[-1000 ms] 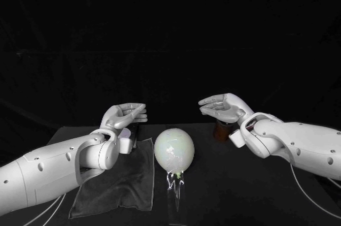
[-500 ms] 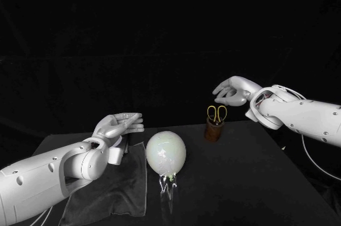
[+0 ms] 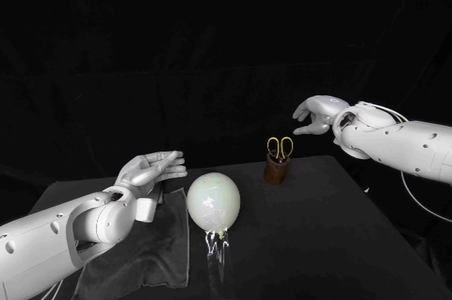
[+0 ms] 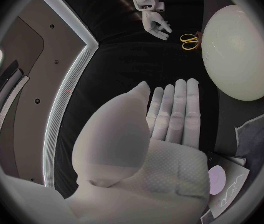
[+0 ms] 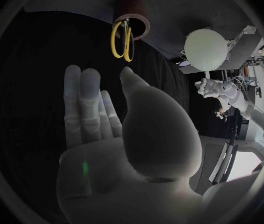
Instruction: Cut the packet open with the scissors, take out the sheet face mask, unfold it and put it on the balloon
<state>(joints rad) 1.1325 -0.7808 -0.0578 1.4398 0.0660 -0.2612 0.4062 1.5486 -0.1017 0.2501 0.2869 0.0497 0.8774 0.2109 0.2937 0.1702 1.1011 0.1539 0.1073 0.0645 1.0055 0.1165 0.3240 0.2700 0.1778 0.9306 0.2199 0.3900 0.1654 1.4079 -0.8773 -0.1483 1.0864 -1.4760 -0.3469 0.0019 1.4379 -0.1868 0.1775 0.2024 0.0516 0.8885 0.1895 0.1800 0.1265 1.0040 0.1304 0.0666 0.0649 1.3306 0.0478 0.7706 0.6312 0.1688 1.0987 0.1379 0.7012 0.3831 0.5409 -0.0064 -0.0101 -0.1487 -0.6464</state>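
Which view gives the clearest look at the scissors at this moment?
The right wrist view: the scissors show largest there, yellow handles sticking out of the brown holder. The head view shows them smaller, upright in that holder; the left wrist view catches tiny yellow handles. The blades sit hidden in the holder.

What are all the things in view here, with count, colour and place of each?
balloon: one, pale, middle of table, on a clear stand
scissors: one pair, yellow handles, upright in holder
holder: one, brown, far edge, right of balloon
packet: one, dark grey and lilac, on cloth
cloth: one, grey, left of balloon
table: one, black
left hand: silver, holds nothing, above cloth
right hand: silver, holds nothing, above holder, further right
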